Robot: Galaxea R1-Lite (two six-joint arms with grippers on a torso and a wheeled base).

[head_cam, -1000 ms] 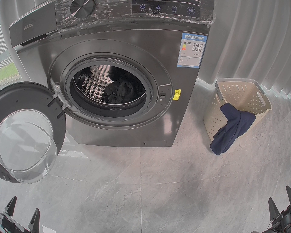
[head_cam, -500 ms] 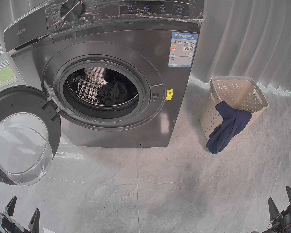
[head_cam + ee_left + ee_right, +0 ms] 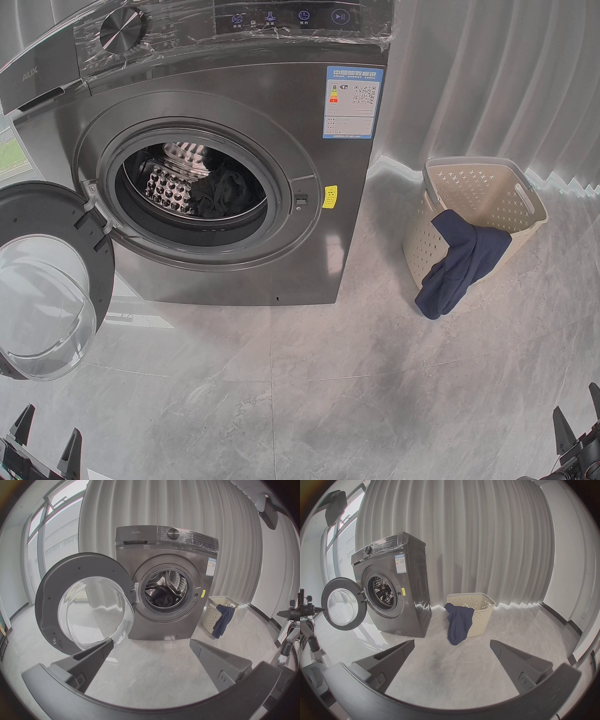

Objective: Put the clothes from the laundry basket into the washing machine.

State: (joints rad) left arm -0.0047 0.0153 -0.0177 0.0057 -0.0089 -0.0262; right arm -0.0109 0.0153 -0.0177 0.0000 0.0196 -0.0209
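A grey front-loading washing machine (image 3: 206,187) (image 3: 168,583) (image 3: 393,586) stands with its round door (image 3: 44,281) (image 3: 84,602) (image 3: 343,603) swung wide to the left. Dark clothes (image 3: 219,190) (image 3: 162,600) lie in the drum. To the machine's right a beige laundry basket (image 3: 494,187) (image 3: 215,611) (image 3: 479,605) stands on the floor, with a navy garment (image 3: 462,262) (image 3: 223,620) (image 3: 459,622) draped over its near rim and hanging to the floor. My left gripper (image 3: 47,440) (image 3: 150,658) and right gripper (image 3: 578,419) (image 3: 451,658) are both open and hold nothing, low near me and far from the basket.
Grey tiled floor (image 3: 325,387) stretches open between me and the machine and basket. A white pleated curtain (image 3: 500,81) (image 3: 475,542) hangs behind the basket. The open door takes up the space at the left.
The whole head view has shifted, so machine and basket appear further left and about the same size: the camera has moved. Both grippers keep their places at the lower corners.
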